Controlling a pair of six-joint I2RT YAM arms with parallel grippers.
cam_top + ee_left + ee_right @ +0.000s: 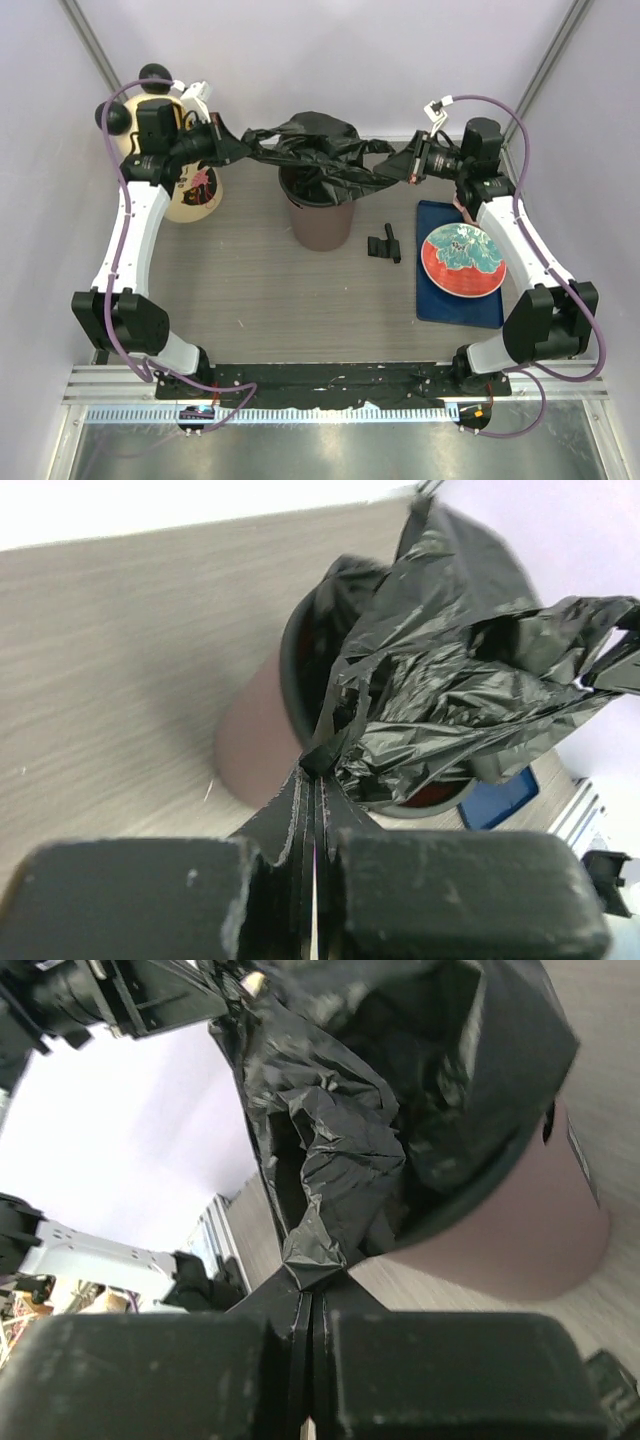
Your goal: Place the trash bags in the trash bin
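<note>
As the top camera shows it, the black trash bag (318, 150) hangs stretched between both arms over the brown inner bucket (322, 230), its lower folds dipping inside the rim. The left pincer (238, 150) is clamped on one end of the bag, the right pincer (398, 168) on the other. The cream trash bin (195, 195) with black ball ears stands apart at the back left of the desk (260, 290). A small black object (385, 245) lies just right of the bucket, and a red plate (462, 262) rests on a blue tray (455, 308).

From the left wrist, the fingers (290, 810) are closed on a twisted corner of the bag, with the bucket just behind it.

From the right wrist, the fingers (285, 1305) pinch a crumpled fold beside the bucket's rim, and bag fills its mouth.
</note>
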